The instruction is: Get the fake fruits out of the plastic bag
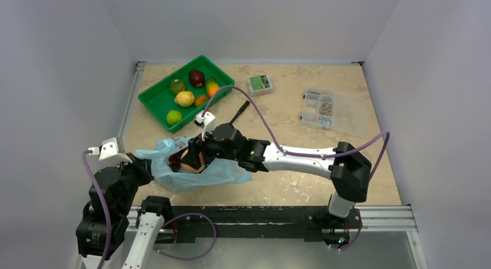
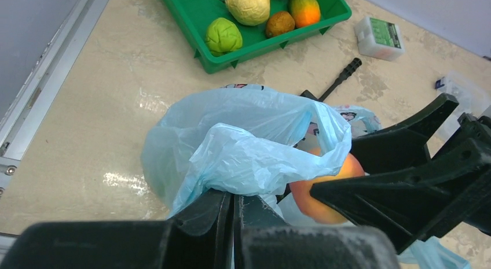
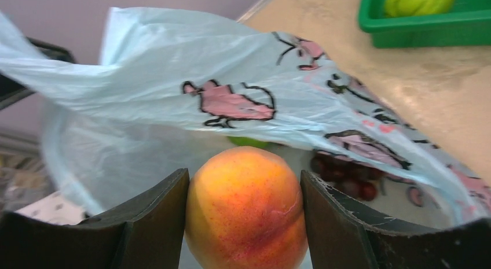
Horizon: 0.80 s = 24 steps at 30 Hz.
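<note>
Thin blue film, that plastic bag [image 1: 223, 173]: limp, crinkly, nearly weightless by the look of it. It lies at the near left of the table [image 1: 301, 182]. The left gripper [image 2: 233, 206] has its fingers pressed flat together on a bunched fold of the rim.

The right gripper [image 3: 243, 188] reaches into the bag's mouth and pinches the peach [image 3: 246, 223] between its pads, one on each flank at about the widest part. I'd guess the fruit is hard, light and glossy, so a round skin like that could squirt out from flat pads. The loose film draped over it may drag as it comes out.

Deeper in the bag lie a dark grape bunch [image 3: 341, 176] and something green [image 3: 249, 142] behind the peach.

For room, there is bare tabletop to the right of the bag. The green tray [image 1: 151, 107], holding a lemon [image 1: 184, 98] and other fruits, sits just beyond it, with a black tool [image 1: 240, 111] lying nearby. The table's near edge is close on the arms' side of the bag.
</note>
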### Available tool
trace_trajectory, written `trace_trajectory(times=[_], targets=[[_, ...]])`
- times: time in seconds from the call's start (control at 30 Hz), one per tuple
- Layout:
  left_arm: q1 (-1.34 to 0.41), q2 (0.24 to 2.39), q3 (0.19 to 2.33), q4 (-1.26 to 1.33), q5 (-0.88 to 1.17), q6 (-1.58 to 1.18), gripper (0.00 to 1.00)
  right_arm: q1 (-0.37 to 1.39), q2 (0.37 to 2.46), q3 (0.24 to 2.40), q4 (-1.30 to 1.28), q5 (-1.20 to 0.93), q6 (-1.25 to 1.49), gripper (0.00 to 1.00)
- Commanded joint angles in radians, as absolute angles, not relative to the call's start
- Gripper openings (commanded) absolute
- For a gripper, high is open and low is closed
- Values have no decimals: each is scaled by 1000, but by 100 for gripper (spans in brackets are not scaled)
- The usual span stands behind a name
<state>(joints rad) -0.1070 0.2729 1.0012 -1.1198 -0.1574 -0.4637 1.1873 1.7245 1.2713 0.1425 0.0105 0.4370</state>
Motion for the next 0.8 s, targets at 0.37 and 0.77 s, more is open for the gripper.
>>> trace_trajectory(times=[0.37, 0.77], targets=[[-110, 133, 898, -1060, -214, -563, 0, 1047, 1514, 1364, 178, -103, 545, 0], [-107, 7, 836, -998, -187, -532, 0, 854, 1902, 1733, 245, 127, 381, 0]])
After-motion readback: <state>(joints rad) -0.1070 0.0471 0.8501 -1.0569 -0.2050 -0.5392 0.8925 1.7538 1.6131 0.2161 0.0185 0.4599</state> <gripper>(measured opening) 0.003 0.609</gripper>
